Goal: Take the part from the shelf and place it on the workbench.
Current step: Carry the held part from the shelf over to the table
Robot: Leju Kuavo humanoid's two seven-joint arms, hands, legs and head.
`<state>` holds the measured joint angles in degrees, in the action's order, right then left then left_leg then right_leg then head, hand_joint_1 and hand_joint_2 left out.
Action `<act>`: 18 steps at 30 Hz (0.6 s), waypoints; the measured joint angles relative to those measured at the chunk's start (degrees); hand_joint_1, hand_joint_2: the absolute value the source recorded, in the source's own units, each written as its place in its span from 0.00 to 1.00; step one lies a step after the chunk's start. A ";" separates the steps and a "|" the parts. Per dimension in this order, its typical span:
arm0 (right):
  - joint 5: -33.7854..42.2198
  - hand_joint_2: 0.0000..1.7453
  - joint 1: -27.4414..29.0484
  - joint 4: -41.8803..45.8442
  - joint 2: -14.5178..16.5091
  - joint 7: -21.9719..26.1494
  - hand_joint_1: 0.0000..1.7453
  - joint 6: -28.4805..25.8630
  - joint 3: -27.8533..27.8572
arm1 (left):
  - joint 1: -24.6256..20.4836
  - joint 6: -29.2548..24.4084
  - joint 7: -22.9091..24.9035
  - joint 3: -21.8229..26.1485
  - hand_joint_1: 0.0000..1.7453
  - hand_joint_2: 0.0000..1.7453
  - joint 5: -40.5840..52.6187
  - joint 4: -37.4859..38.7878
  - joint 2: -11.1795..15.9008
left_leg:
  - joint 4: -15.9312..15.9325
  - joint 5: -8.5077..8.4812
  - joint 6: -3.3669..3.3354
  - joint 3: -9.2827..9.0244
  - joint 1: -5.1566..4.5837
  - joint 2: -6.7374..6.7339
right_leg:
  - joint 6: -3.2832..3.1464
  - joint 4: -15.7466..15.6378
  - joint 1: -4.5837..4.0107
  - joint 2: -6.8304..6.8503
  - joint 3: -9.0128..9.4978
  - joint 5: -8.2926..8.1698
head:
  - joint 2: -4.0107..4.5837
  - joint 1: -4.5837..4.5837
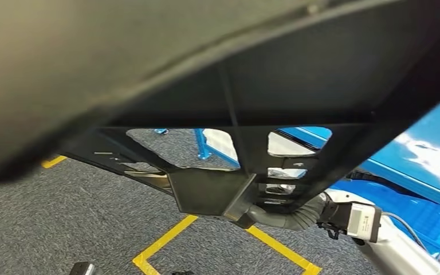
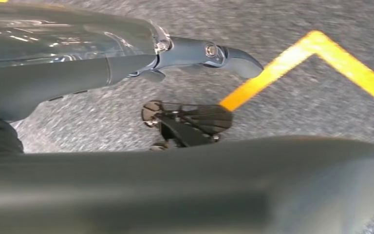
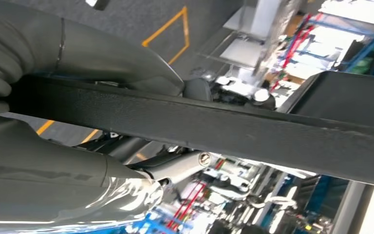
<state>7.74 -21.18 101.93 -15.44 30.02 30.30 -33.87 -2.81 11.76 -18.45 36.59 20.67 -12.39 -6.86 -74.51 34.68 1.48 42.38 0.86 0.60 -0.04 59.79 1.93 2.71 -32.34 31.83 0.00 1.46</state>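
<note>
Step in hand, by judgement: carry phase. Part, large black frame with cut-outs, off shelf, held high, filling upper frame in head view. Right hand clamped around part's bar, thumb one side, fingers other. Left hand open and empty, over the floor. Blue worktop at right frame edge. Next: swing part right, lower flat onto worktop.
</note>
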 joint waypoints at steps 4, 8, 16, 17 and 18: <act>-0.68 1.00 1.49 1.44 -0.47 0.64 1.00 -0.15 0.61 | 0.31 -0.04 0.36 0.47 0.00 0.00 0.01 0.00 -0.04 | 12.64 -5.91 -1.02 -6.54 -0.70 -3.33 | 0.69 -0.04 -0.20 2.56 1.01 0.81 | 0.00 -0.01; -1.12 1.00 1.97 2.24 -1.06 0.62 1.00 0.28 1.33 | 0.63 -0.07 0.74 0.97 0.00 0.00 -0.18 0.00 -0.32 | 14.87 -5.87 -2.27 -7.39 -1.34 -3.32 | 1.94 -0.51 -0.31 4.09 1.82 1.30 | 0.00 -0.02; -1.96 1.00 2.90 2.74 -1.98 0.46 1.00 0.48 1.74 | 0.57 -0.29 0.43 1.25 0.00 0.00 -0.27 0.00 -0.86 | 15.68 -6.19 -3.53 -8.23 -1.01 1.94 | 1.89 12.82 -0.55 -2.64 -5.50 5.45 | 0.00 -0.07; -2.05 1.00 2.91 2.75 -1.98 0.47 1.00 0.47 1.74 | 0.57 -0.26 0.23 1.33 0.00 0.00 -0.28 0.00 -0.86 | 15.54 -6.08 -3.41 -8.33 -0.97 2.76 | 1.88 9.24 -0.50 -3.20 -4.18 2.96 | 0.00 -0.07; -2.12 1.00 2.91 2.77 -1.98 0.48 1.00 0.46 1.74 | 0.54 -0.26 0.04 1.42 0.00 0.00 -0.27 0.00 -0.85 | 15.30 -5.92 -3.20 -8.32 -1.01 3.56 | 1.84 5.59 -0.39 -4.44 -2.76 1.04 | 0.00 -0.06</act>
<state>5.62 -18.27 104.70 -17.42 30.51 30.76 -32.14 -2.27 11.51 -18.40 38.01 20.40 -12.39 -7.71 -59.21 28.77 -1.72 34.06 -0.16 4.16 1.80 65.38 1.54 -1.73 -35.10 32.87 0.00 1.40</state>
